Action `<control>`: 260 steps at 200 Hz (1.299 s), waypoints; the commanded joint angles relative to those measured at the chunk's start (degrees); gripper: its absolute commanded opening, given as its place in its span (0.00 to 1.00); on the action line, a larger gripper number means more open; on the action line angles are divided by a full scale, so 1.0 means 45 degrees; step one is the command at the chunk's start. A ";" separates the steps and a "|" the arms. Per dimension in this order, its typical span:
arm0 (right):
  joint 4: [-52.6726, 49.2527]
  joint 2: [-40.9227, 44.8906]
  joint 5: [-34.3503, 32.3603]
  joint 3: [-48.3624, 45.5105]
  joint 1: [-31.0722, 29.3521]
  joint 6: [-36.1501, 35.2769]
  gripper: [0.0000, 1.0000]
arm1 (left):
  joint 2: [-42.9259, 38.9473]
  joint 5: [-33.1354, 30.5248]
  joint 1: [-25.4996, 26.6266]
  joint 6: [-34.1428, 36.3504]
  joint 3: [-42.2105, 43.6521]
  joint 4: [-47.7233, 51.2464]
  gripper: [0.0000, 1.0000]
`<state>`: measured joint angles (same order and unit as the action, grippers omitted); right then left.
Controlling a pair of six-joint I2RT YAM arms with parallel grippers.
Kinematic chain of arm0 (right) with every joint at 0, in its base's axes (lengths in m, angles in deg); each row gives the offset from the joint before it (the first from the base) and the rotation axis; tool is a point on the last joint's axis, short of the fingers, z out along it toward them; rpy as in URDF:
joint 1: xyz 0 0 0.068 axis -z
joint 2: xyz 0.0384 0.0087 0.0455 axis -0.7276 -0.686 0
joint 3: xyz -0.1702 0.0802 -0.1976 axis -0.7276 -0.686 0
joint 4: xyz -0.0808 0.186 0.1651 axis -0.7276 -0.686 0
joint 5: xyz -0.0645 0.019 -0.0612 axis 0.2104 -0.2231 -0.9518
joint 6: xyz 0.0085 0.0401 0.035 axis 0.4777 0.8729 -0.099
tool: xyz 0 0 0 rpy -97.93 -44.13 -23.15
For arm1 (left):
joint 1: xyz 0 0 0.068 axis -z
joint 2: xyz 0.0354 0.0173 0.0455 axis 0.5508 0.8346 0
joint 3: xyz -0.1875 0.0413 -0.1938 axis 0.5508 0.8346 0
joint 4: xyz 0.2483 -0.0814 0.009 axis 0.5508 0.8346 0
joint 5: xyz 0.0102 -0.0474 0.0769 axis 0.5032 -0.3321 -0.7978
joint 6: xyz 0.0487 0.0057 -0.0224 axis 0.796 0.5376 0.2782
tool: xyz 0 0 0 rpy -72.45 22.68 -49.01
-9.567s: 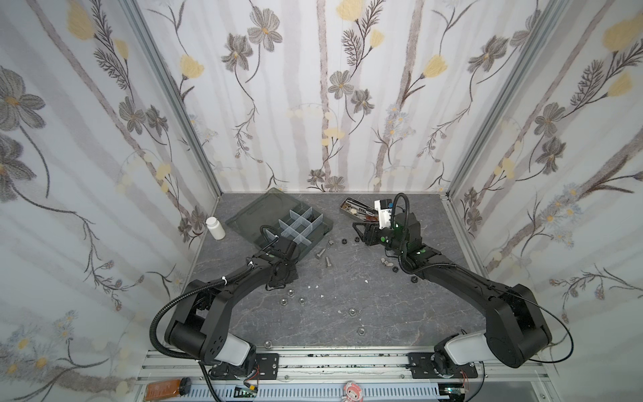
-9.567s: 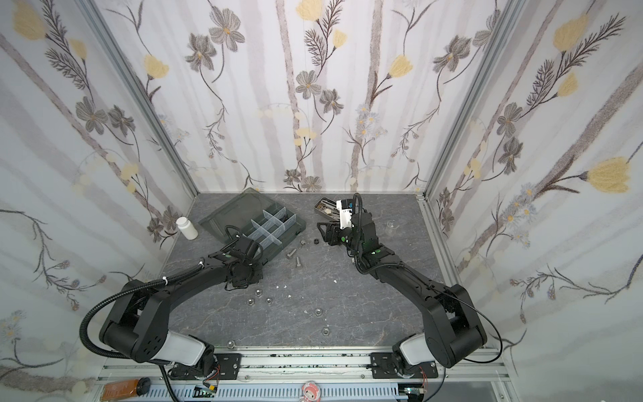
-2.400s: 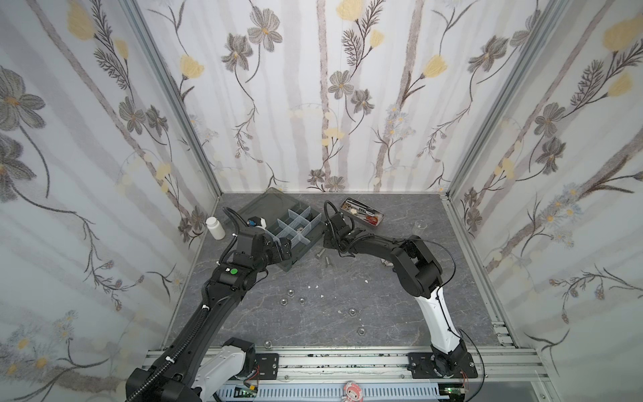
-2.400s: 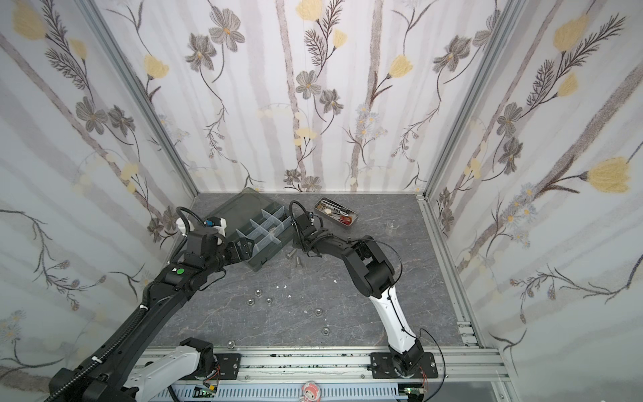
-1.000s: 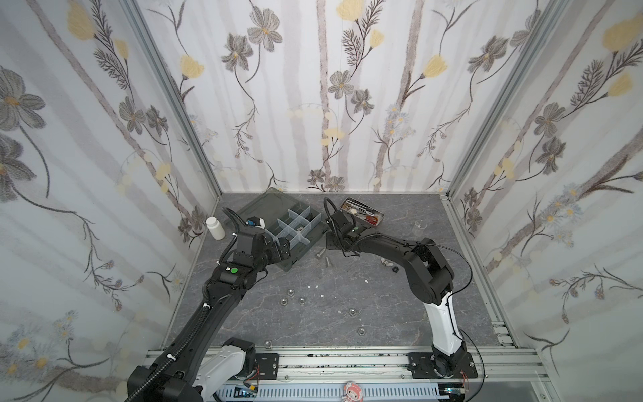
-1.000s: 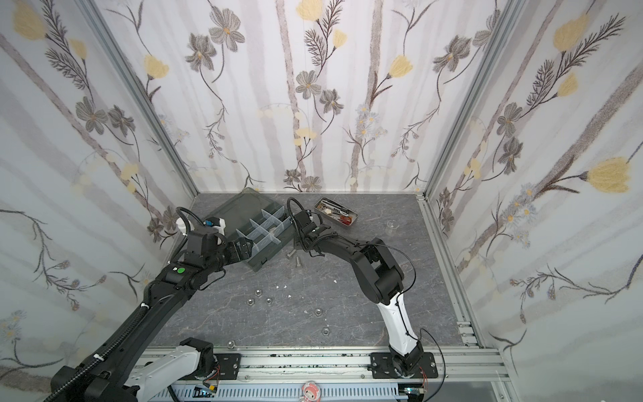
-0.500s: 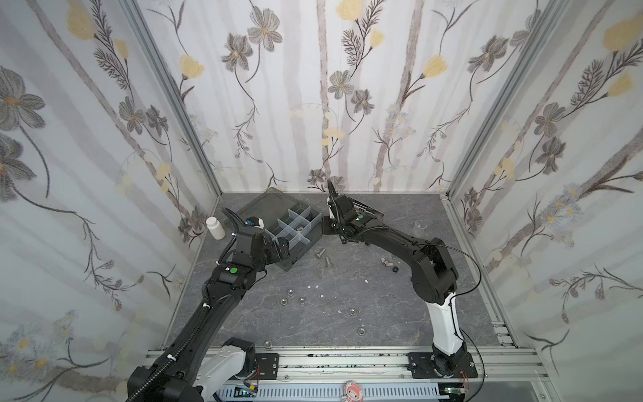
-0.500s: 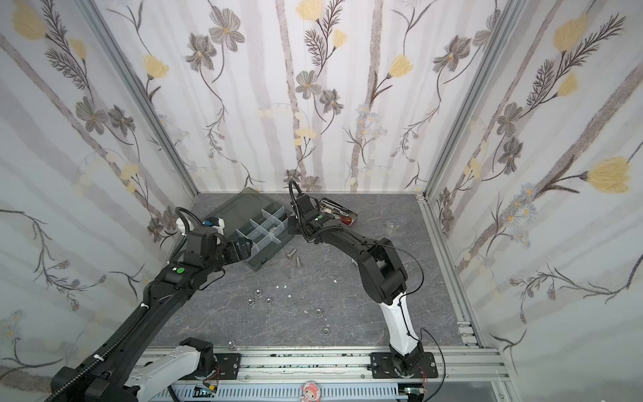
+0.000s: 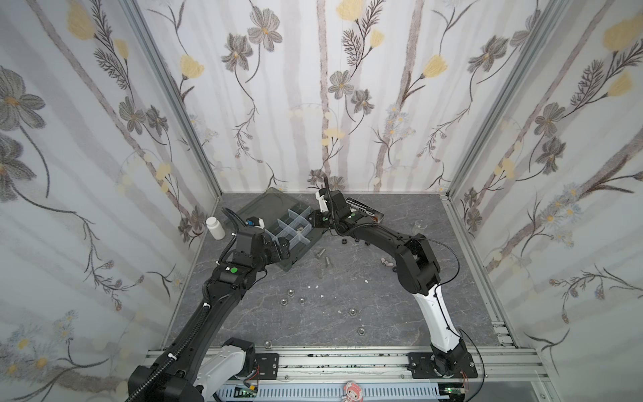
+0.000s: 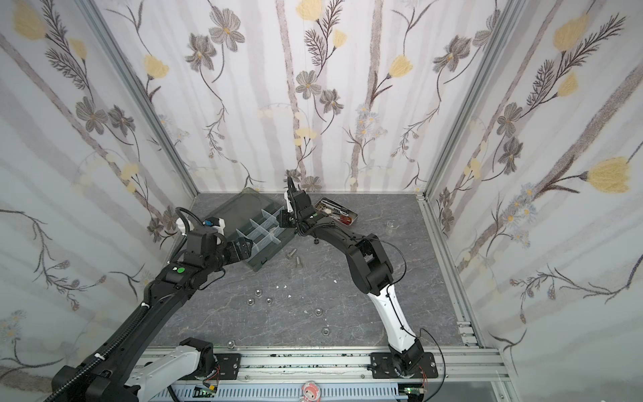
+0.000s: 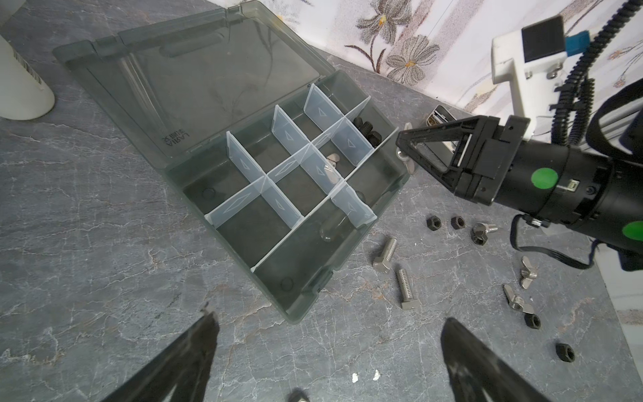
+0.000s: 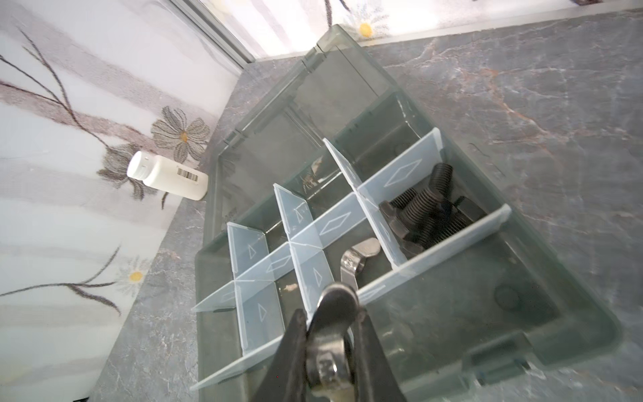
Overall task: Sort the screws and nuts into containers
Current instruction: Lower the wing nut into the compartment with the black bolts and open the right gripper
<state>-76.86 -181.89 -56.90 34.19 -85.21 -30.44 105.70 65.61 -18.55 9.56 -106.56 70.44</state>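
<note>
Pinching a silver wing nut (image 12: 332, 348) in the right gripper (image 11: 400, 144), raising it over the edge of the organizer box (image 11: 275, 299), up from the tabletop a second ago. Keeping the left gripper (image 11: 328, 316) spread wide, unmoved, near the box; leaving black screws (image 12: 421, 209) in an end compartment.

Left gripper (image 11: 328, 316) jaws fully apart, poised above the surface. Right gripper (image 12: 328, 315) clamped on a wing nut (image 12: 330, 369), arm extended forward.

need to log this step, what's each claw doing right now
Left claw: open, holding nothing.
Right claw: shut on a silver wing nut.
</note>
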 commanded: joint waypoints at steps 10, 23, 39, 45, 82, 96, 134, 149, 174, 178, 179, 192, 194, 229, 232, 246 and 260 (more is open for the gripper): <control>0.2072 -0.0543 0.0928 0.0242 0.0006 0.0614 0.07 | 0.0018 0.0096 -0.0026 -0.0059 0.0044 -0.0357 1.00; 0.2336 -0.0803 0.0996 0.0435 0.0005 0.0727 0.07 | -0.0002 0.0113 -0.0026 -0.0059 0.0049 -0.0358 1.00; 0.2687 -0.1121 0.1135 0.0677 0.0006 0.0902 0.07 | 0.0017 0.0129 -0.0024 -0.0059 0.0068 -0.0358 1.00; 0.2805 -0.1231 0.1157 0.0746 -0.0012 0.0955 0.07 | 0.0027 0.0133 -0.0034 -0.0059 0.0069 -0.0372 1.00; 0.3221 -0.1965 0.1008 0.1310 -0.0013 0.1216 0.07 | 0.0103 0.0192 -0.0025 -0.0078 0.0067 -0.0377 1.00; 0.3413 -0.2225 0.0972 0.1445 -0.0021 0.1365 0.07 | 0.0115 0.0186 -0.0031 -0.0078 0.0069 -0.0377 1.00; 0.3644 -0.2625 0.1010 0.1589 -0.0014 0.1593 0.09 | 0.0154 0.0155 -0.0029 -0.0078 0.0086 -0.0374 1.00; 0.3584 -0.2693 0.1041 0.1586 -0.0043 0.1593 0.13 | 0.0154 0.0162 -0.0025 -0.0078 0.0088 -0.0377 1.00; 0.3484 -0.2740 0.1031 0.1584 -0.0053 0.1593 0.22 | 0.0193 0.0192 -0.0024 -0.0078 0.0088 -0.0381 1.00; 0.3488 -0.2751 0.1012 0.1585 -0.0067 0.1593 0.24 | 0.0193 0.0192 -0.0024 -0.0078 0.0089 -0.0380 1.00; 0.3488 -0.2752 0.1006 0.1584 -0.0056 0.1578 0.25 | 0.0193 0.0192 -0.0024 -0.0078 0.0089 -0.0379 1.00; 0.3483 -0.2733 0.0991 0.1593 -0.0055 0.1591 0.33 | 0.0193 0.0198 -0.0036 -0.0078 0.0088 -0.0377 1.00; 0.3487 -0.2733 0.0991 0.1586 -0.0053 0.1597 0.35 | 0.0193 0.0203 -0.0027 -0.0078 0.0088 -0.0377 1.00; 0.3395 -0.2559 0.0942 0.1584 -0.0054 0.1579 0.51 | 0.0193 0.0067 -0.0032 -0.0039 0.0069 -0.0339 1.00; 0.3402 -0.2533 0.0940 0.1593 -0.0053 0.1575 0.52 | 0.0193 0.0056 -0.0025 -0.0039 0.0069 -0.0338 1.00; 0.3341 -0.2382 0.0928 0.1587 -0.0053 0.1516 0.53 | 0.0193 0.0084 -0.0024 -0.0001 0.0069 -0.0339 1.00; 0.3202 -0.2182 0.0924 0.1586 -0.0053 0.1481 0.54 | 0.0193 0.0053 -0.0044 0.0068 0.0049 -0.0290 1.00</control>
<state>-63.37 -193.76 -52.92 40.86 -85.34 -23.57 106.49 66.20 -18.59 9.56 -106.38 70.09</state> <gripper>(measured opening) 0.531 0.998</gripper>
